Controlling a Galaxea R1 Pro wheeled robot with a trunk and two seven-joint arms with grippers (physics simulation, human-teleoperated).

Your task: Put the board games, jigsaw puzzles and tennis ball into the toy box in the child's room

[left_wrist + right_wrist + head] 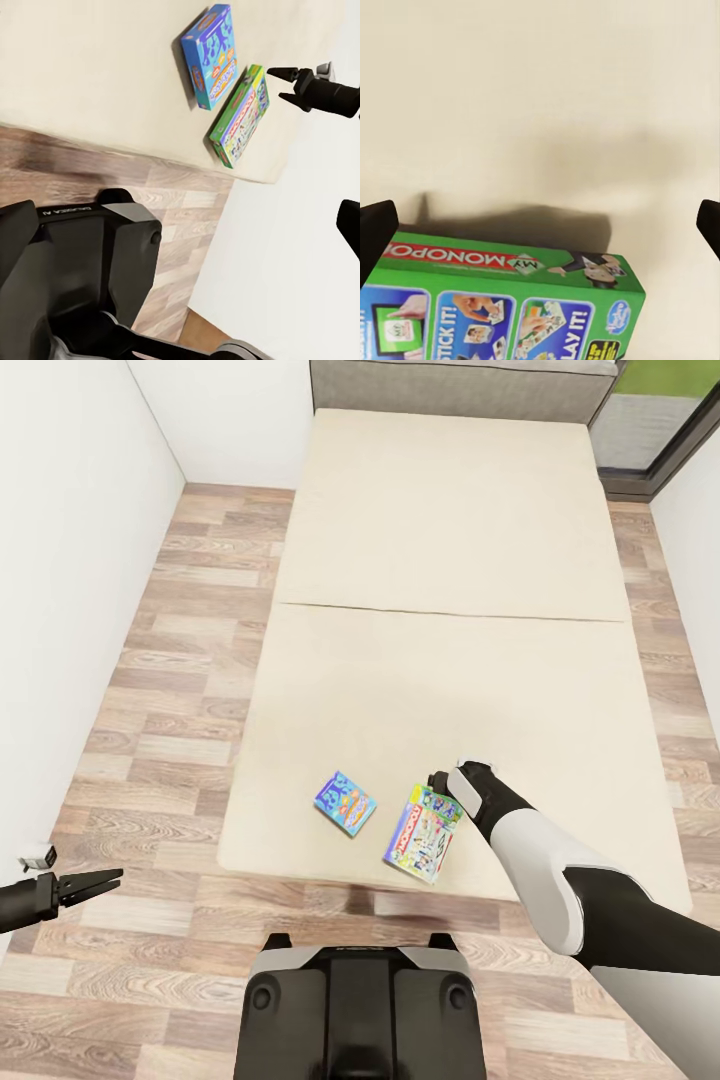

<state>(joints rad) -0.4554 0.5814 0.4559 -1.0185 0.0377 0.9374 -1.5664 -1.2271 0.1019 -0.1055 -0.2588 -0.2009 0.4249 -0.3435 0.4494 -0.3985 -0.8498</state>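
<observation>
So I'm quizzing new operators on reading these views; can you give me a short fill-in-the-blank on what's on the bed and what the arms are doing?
1. Two board games lie on the beige ____, near its foot edge.
2. The smaller game has a mostly ____ cover.
3. The right gripper hovers at the far end of the ____-edged game, fingers spread.
4. The left gripper hangs over the wood ____, away from both games.

Missing words: bed; blue; green; floor
</observation>
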